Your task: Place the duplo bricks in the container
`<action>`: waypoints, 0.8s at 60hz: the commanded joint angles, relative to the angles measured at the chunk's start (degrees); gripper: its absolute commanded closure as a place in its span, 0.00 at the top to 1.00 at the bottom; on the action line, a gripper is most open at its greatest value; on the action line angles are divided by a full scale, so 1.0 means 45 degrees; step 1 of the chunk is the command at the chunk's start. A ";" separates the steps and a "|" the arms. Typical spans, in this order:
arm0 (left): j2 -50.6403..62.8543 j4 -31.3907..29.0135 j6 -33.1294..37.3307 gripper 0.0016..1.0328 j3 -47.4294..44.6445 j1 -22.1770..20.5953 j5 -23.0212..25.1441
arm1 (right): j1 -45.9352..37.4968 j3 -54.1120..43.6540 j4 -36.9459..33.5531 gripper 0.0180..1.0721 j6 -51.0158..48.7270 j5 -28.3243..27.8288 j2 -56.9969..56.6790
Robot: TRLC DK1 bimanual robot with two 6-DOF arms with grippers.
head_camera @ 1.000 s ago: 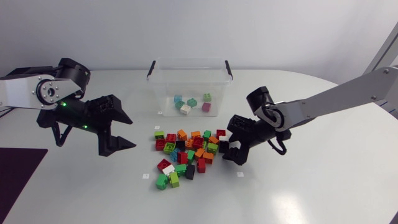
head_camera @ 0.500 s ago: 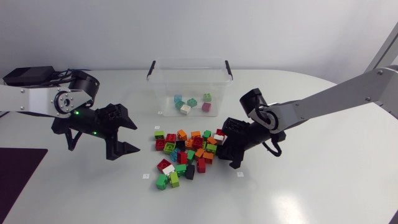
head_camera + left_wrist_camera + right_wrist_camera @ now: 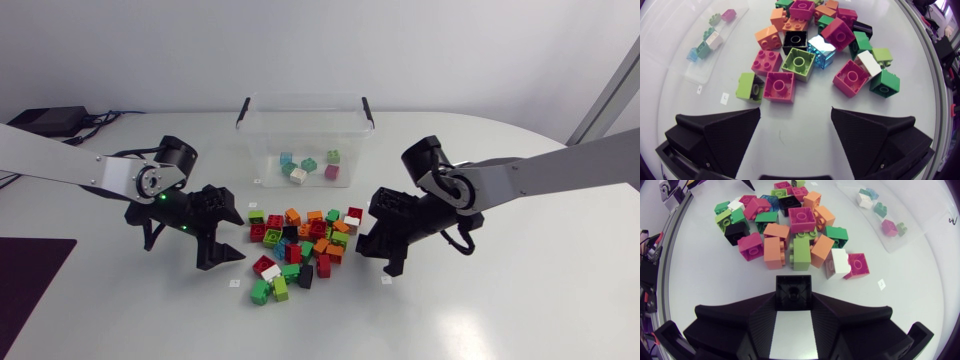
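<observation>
Pile of mixed-colour plastic duplo bricks (image 3: 300, 245) sits in the middle of the white table (image 3: 500, 300), just in front of the clear plastic container (image 3: 304, 98) with black clips. A handful of bricks (image 3: 305, 168) lie in the container already; most are outside it.

Right gripper (image 3: 382, 243) is at the pile's right edge. Its fingers are drawn close and clamped on a black square brick (image 3: 793, 287), which sticks out past the fingertips in the right wrist view.

Left gripper (image 3: 228, 228) is at the pile's left edge, fingers wide apart, nothing between them, low over bare table. A pink square brick (image 3: 779, 86) and a lime brick (image 3: 750, 87) touching it are the nearest things ahead of it.

Step in hand, as I read it: carry the black brick to the container. To do it well:
- Raise it clear of the pile first so nothing gets dragged.
- Cross the front wall with room to spare.
- Let go only once the brick is inside the rim.
- The grip looks shallow, so keep the move smooth.

Left arm should take an outlying brick, fingers square on two flat sides. It should also wait its turn at the container so the arms don't meet.
</observation>
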 commanded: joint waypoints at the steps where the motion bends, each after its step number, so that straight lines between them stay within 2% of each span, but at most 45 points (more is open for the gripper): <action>1: 0.0608 0.0102 0.0380 0.94 0.0559 -0.0062 0.0194 | -0.0062 -0.0537 -0.0197 0.15 -0.0271 -0.0016 -0.0544; 26: 0.1780 -0.0327 0.0516 0.93 0.1946 -0.0453 0.0429 | -0.0570 -0.1065 -0.0471 0.15 -0.0329 -0.0113 -0.1755; 38: 0.2307 -0.0366 0.0497 0.93 0.2864 -0.0062 0.0409 | -0.0589 -0.1143 -0.0646 0.15 -0.0349 -0.0172 -0.2009; 48: 0.2346 -0.1167 0.1200 0.91 0.2669 -0.0062 0.0429 | -0.0589 -0.1162 -0.0627 0.15 -0.0349 -0.0211 -0.2009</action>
